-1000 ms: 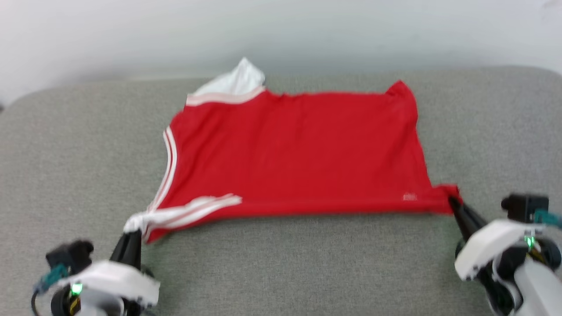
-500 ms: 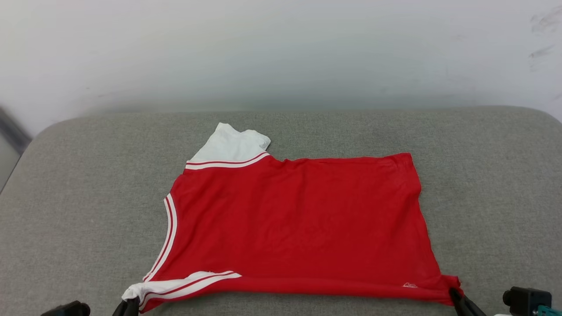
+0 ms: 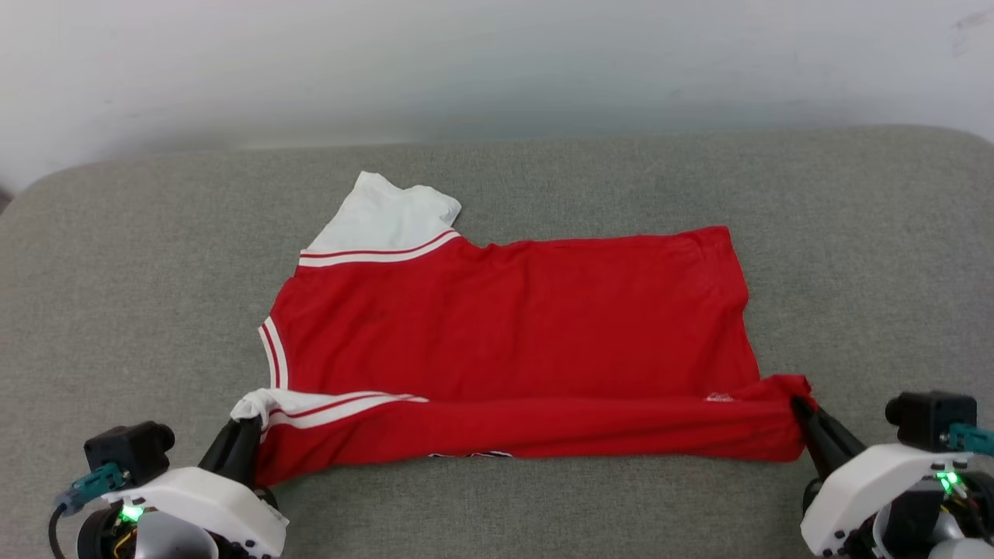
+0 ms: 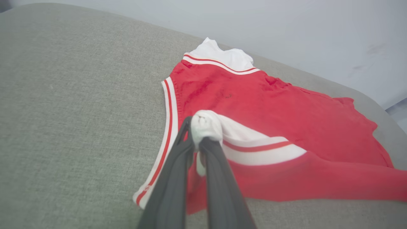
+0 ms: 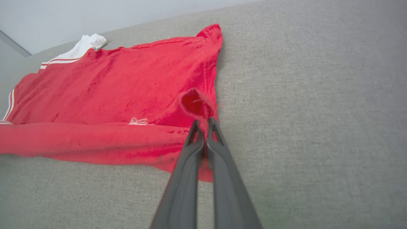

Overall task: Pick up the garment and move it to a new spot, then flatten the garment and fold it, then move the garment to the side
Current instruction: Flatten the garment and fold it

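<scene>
You've got the shirt point(image 3: 512, 326) pinched at both near corners. Your left gripper point(image 3: 248, 423) is clamped tight on a bunched-up white sleeve point(image 3: 256, 402), the wad of cloth poking out just past its fingertips. Your right gripper point(image 3: 798, 405) is squeezed onto the red hem corner point(image 3: 786, 387), a small loop of fabric standing up right at its tips. Between the two grippers the near edge of the shirt is rolled into a long red fold point(image 3: 582, 431), stretched from one gripper to the other. Beyond that fold, away from both grippers, the rest of the shirt lies flat on the grey cushion point(image 3: 116, 272), plain red side up. The other white sleeve point(image 3: 384, 217) sticks out at the far edge, ahead of your left gripper and a little to its right. A sliver of black-and-white print point(image 3: 470, 454) peeks out under the rolled edge, roughly midway between the grippers. Pale wall point(image 3: 497, 62) behind the cushion.
</scene>
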Robot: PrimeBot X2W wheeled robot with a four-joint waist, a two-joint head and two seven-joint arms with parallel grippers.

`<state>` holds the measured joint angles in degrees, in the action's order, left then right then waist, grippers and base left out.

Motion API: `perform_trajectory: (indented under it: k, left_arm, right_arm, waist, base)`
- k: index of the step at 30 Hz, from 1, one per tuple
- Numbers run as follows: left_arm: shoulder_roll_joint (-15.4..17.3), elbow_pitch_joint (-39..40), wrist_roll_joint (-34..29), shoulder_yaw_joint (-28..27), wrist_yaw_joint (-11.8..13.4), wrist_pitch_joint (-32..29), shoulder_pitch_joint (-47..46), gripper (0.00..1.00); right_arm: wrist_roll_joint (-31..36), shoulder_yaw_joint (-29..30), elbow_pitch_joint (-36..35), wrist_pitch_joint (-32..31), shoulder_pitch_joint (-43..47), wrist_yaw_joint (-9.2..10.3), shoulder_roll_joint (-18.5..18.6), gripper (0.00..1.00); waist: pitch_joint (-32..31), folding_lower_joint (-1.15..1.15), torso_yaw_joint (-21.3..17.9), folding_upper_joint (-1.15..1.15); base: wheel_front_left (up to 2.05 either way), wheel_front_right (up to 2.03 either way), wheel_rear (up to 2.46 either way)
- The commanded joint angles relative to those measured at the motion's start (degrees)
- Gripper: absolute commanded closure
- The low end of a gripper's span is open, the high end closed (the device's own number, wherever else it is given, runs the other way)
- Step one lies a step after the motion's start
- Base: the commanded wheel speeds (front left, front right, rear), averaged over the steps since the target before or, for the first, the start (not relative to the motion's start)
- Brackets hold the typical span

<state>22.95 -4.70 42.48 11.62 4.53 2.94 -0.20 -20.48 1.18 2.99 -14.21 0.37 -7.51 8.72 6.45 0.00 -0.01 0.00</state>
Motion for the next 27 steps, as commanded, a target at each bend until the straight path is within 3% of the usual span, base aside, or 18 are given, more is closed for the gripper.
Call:
perform_trajectory:
  k: [1,13,14,15,16,17,23,27]
  left_arm:
    - [0.1,-0.45,-0.43,0.07,-0.16,0.16,-0.97,1.0]
    - [-1.9,-12.6,1.63,2.12,-4.07,-1.3,-9.15,1.0]
    - [-2.07,-13.62,1.76,2.26,-4.44,-1.57,-9.58,0.96]
    - [-2.18,-14.52,2.01,2.5,-4.75,-1.89,-10.08,0.58]
    - [-2.34,-15.46,2.27,2.59,-5.06,-2.2,-10.58,0.11]
    - [-2.45,-16.17,2.38,2.75,-5.42,-2.31,-11.03,0.0]
    - [-2.02,-17.76,2.84,1.35,-5.55,0.13,-12.18,0.0]
    - [-0.6,-16.52,2.87,0.78,-4.38,-0.9,-11.05,0.0]
  right_arm:
    - [0.47,-0.25,0.38,-0.1,-1.3,0.04,0.42,1.0]
    - [0.4,-5.21,11.5,3.1,-11.26,0.04,3.24,1.0]
    - [0.32,-5.66,12.53,3.81,-11.78,0.04,3.3,0.87]
    - [0.17,-6.42,13.46,4.48,-12.22,0.04,3.46,0.63]
    - [-0.3,-7.09,14.33,5.18,-12.55,0.04,3.55,0.24]
    - [-0.53,-7.64,15.16,5.86,-12.73,0.04,3.74,0.0]
    - [-1.82,-7.69,16.17,15.39,-12.66,0.04,3.96,0.0]
    - [-1.05,-6.49,14.84,18.56,-10.86,0.04,3.88,0.0]
  waist:
    - [1.75,0.0,-0.21,0.0]
    - [8.08,0.0,-0.6,0.0]
    - [8.29,0.0,-0.63,0.0]
    - [8.4,0.0,-0.65,0.0]
    - [8.46,0.0,-0.67,0.0]
    - [8.45,0.0,-0.67,0.0]
    - [6.33,0.0,-0.28,0.0]
    - [3.93,0.0,-0.11,0.0]
  base:
    - [0.0,0.0,0.0]
    - [0.0,0.0,0.0]
    - [0.0,0.0,0.0]
    - [0.0,0.0,0.0]
    - [0.0,0.0,0.0]
    - [0.0,0.0,0.0]
    - [0.0,0.0,0.0]
    - [0.0,0.0,0.0]
